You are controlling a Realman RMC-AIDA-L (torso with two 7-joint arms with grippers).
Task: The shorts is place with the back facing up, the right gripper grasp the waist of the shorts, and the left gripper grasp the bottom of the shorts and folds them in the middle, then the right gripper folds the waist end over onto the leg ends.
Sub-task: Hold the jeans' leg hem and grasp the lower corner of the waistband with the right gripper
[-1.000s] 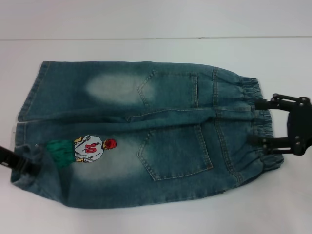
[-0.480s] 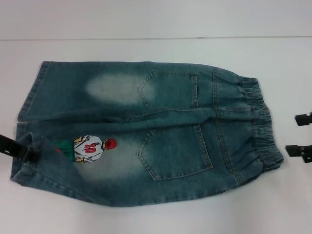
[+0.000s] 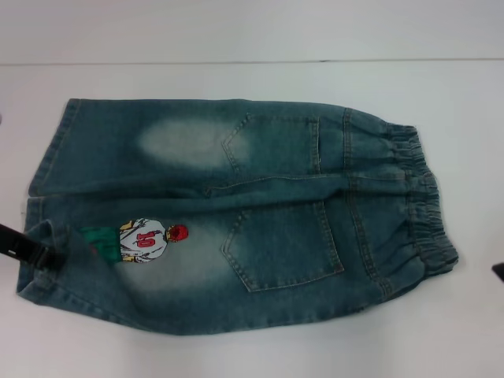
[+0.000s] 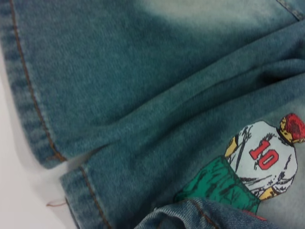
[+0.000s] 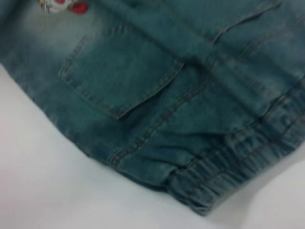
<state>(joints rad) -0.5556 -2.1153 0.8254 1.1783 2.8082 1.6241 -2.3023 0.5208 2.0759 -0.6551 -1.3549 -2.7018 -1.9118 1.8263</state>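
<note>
Although the shorts [image 3: 236,216] lie spread flat across the middle of the frame, back pockets up, neither fold looks begun. At the lower left, the left gripper [image 3: 31,250] sits on the bottom of the shorts [image 3: 41,236], clenched on a lifted bit of hem. At the right edge, clear of the waist [image 3: 421,201], only a sliver of the right gripper [image 3: 498,272] shows, so I cannot tell its fingers' state.

Right gripper [image 3: 499,272]: cut off at the frame edge beyond the waist [image 3: 425,201]; only a dark corner shows. Left gripper [image 3: 35,252]: partly out of frame by the leg ends [image 3: 35,228], fingers indistinct.
</note>
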